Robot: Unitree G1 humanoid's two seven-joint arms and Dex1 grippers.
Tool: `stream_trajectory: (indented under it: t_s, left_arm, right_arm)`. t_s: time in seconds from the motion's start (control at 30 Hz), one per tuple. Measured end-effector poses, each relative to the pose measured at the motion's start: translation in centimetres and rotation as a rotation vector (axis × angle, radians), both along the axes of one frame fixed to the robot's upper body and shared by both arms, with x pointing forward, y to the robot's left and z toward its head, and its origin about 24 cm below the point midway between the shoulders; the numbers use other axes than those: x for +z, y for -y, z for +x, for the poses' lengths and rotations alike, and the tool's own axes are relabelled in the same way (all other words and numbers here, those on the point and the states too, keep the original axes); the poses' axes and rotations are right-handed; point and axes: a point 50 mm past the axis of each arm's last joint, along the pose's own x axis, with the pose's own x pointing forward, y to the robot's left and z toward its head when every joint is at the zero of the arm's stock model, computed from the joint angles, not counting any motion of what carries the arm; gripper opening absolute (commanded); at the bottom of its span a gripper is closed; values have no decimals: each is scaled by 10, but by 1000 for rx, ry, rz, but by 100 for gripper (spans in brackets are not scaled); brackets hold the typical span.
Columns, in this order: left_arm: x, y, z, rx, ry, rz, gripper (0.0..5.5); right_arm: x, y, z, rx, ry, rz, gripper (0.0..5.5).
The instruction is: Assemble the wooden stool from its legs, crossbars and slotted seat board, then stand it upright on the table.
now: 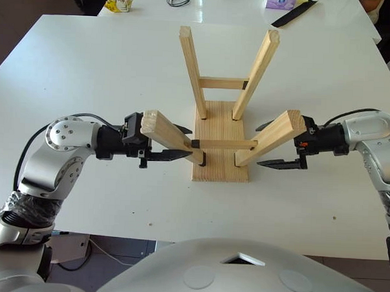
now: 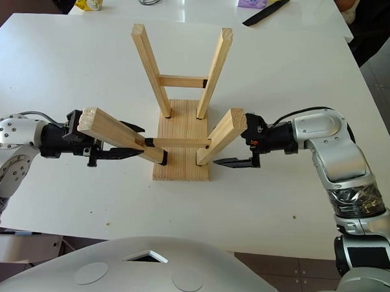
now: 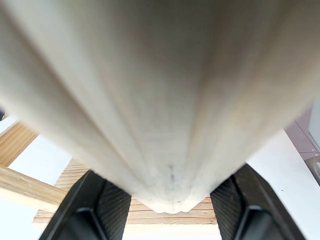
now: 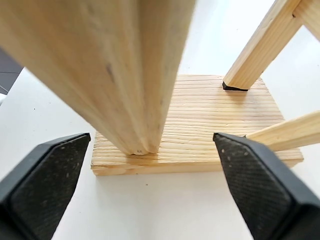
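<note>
1. Four legs poke up from the seat board [image 1: 222, 124], which lies flat in the middle of the white counter [image 1: 88, 70]. The stool is upside down.
2. Two far legs [image 1: 193, 71] stand up in the board, with a far crossbar [image 1: 222, 83] between them.
3. The near left leg [image 1: 169, 135] and the near right leg [image 1: 273, 135] lean out to the sides. A near crossbar [image 1: 224, 145] joins them low down. Their ends meet the board near its front edge.
4. The left hand [image 1: 190, 141] is around the near left leg. It is not clear if it is squeezing the wood.
5. The right hand [image 1: 258, 145] is spread wide around the near right leg. Its pads [image 4: 260, 190] do not touch the wood.
6. The wood looks hard and stiff, so it should not bend or squash. It also looks fairly light.
7. The sides look smooth, so a leg could slip if it is held loosely. A flat, firm squeeze on two opposite sides would likely work best.
8. The joints may only be pushed in. A pull high up on a leg could tip it out of its slot. A hold low down near the crossbar seems safer.
9. To turn the stool over, one hand on each side would probably keep it from twisting.
</note>
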Motion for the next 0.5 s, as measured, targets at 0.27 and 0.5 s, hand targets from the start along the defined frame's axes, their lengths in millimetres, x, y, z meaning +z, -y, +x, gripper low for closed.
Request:
stream_trajectory:
  t_s: [0.27,0.5]
  left_arm:
    - [1,1,4,18,-1,-5,206]
    - [2,3,7,32,-10,1,206]
  right_arm:
    - [4,-2,4,-12,18,2,453]
    - [6,-4,7,-23,40,6,453]
